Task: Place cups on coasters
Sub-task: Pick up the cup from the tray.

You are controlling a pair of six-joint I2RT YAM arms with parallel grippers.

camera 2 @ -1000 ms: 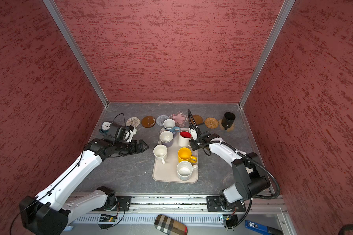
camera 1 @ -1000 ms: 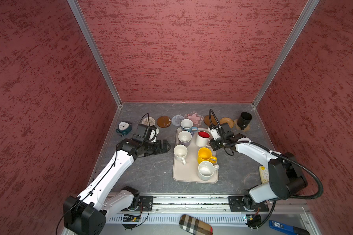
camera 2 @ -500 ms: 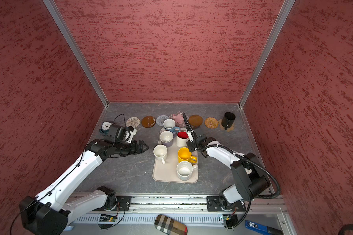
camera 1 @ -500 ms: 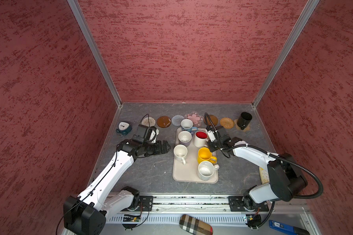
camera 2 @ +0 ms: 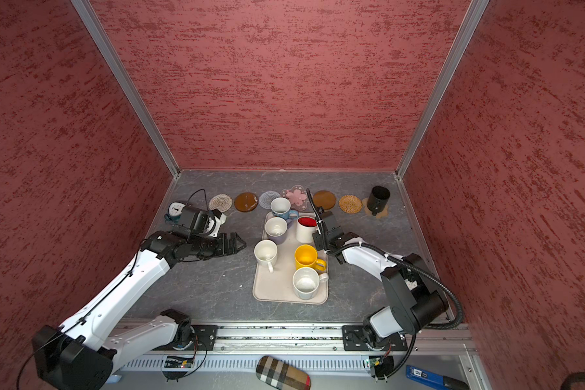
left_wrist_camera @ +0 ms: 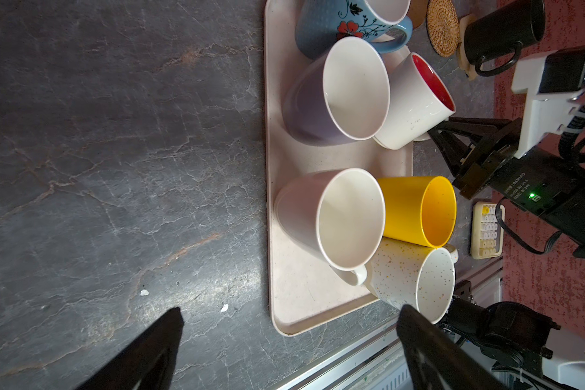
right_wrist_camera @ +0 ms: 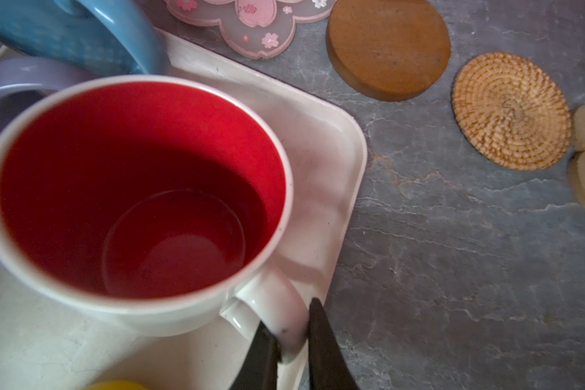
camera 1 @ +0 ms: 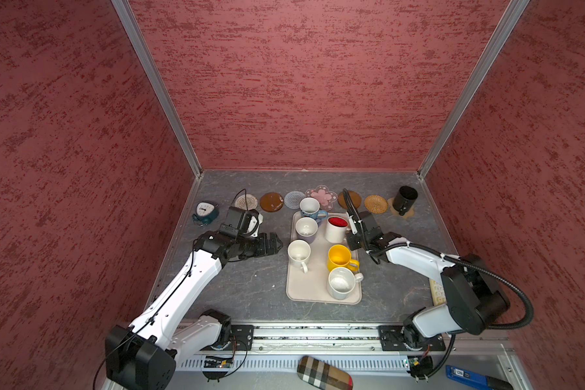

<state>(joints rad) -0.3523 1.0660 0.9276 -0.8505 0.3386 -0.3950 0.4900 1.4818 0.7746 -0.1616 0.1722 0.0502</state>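
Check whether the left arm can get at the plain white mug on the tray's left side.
Probably yes: the left gripper stands open beside the tray, facing that white mug, with only bare table and the tray's low rim between. The lavender mug stands close behind it.

Red walls [camera 1: 304, 84] on three sides, deep red, rough and streaky all the way up. Silvery metal posts [camera 1: 157, 87] climb both rear corners in both top views. Down below, a dark grey slab [camera 1: 250, 290] veined like stone, with pale cracks and a rusty streak in the left wrist view. The light is soft and even, leaving a faint sheen on the slab. A metal rail [camera 1: 318, 332] edges the front.
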